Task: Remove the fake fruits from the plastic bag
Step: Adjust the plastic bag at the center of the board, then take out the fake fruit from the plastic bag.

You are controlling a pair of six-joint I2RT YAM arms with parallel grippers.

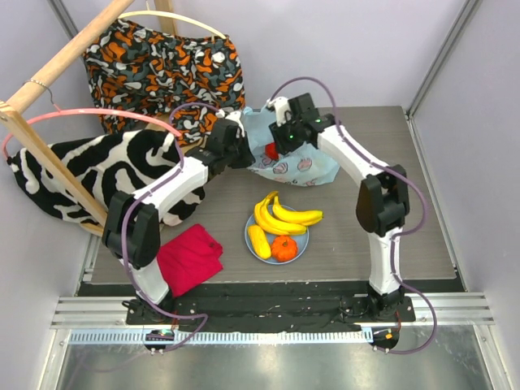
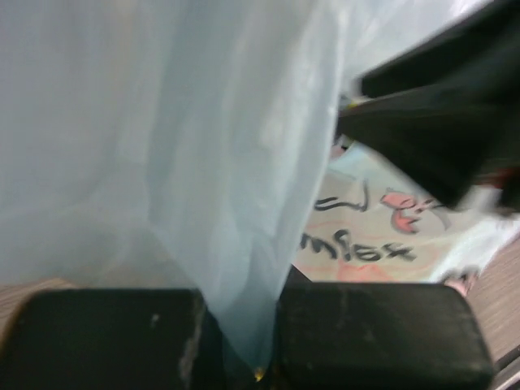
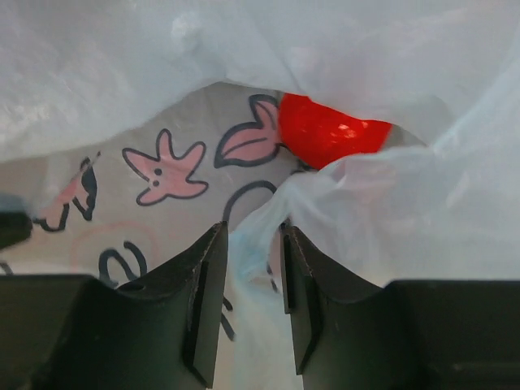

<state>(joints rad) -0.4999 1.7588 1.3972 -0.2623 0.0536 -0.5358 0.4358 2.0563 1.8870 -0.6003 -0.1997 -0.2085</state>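
Note:
The light-blue plastic bag (image 1: 301,166) lies at the back of the table, with both grippers at its mouth. My left gripper (image 1: 248,153) is shut on a fold of the bag's film (image 2: 162,146), pinched between its fingers (image 2: 244,357). My right gripper (image 1: 279,145) reaches into the opening. Its jaws (image 3: 253,244) stand apart with a bunched fold of bag (image 3: 390,211) between them. A red round fruit (image 3: 329,130) lies inside just beyond its fingertips and shows through the bag (image 1: 270,151). The banana bunch (image 1: 280,215), the orange fruit (image 1: 283,248) and the oblong yellow piece (image 1: 258,241) rest on the blue plate (image 1: 303,246).
A red cloth (image 1: 188,256) lies at the front left by the left arm's base. A black-and-white cloth (image 1: 106,171), a pink hoop (image 1: 97,118), a wooden rack (image 1: 49,73) and an orange patterned fabric (image 1: 162,65) crowd the back left.

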